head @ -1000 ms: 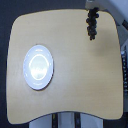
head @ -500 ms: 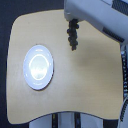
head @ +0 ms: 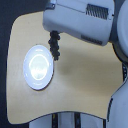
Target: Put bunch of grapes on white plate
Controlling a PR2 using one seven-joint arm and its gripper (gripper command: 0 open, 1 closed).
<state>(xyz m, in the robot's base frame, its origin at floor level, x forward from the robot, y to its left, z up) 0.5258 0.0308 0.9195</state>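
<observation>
The bunch of grapes (head: 55,46) is a dark cluster hanging in the air just beyond the upper right rim of the white plate (head: 38,68). It dangles from under my big grey arm (head: 80,22). My gripper (head: 52,33) is mostly hidden by the arm's casing; only the spot where the bunch's top disappears under it shows, and it appears shut on the grapes. The round glossy plate lies on the exterior view's left half of the table with nothing on it.
The tan table (head: 85,85) has rounded edges with dark floor beyond on the exterior view's left and top. A grey robot body part (head: 119,107) stands at the lower right edge, and the table's legs (head: 65,120) show at the bottom.
The arm has swung from the far upper right toward the exterior view's left and down, carrying the grapes with it. The bunch now hangs close to the plate's rim.
</observation>
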